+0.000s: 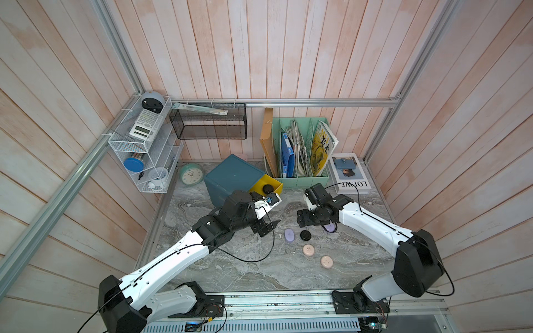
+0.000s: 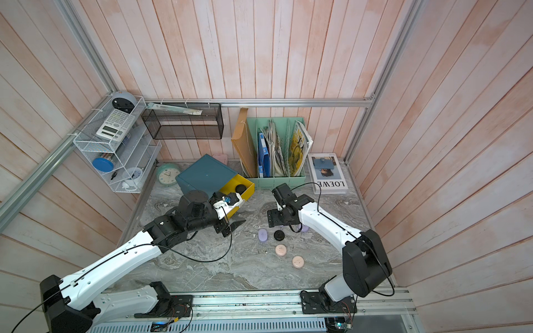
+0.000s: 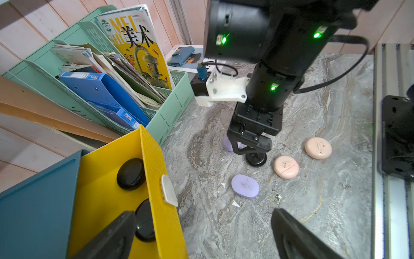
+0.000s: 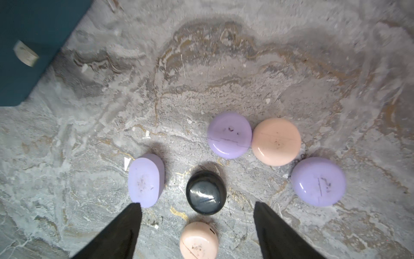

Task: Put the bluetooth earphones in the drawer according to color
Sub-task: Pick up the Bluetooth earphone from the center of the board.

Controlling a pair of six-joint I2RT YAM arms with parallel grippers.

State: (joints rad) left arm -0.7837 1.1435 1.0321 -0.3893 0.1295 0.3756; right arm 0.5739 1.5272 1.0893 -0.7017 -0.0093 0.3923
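The teal chest has its yellow drawer pulled out, with two black earphone cases lying inside. My left gripper is open and empty, one finger over the yellow drawer and one over the table. My right gripper is open and hangs just above a black case on the marble, not touching it. Around that case lie three lilac cases and two pink ones. A third pink case sits nearer the front.
A mint-green file rack and a LOEWE book stand behind the right arm. A green clock leans left of the chest. A white wire rack and black mesh basket hang on the walls.
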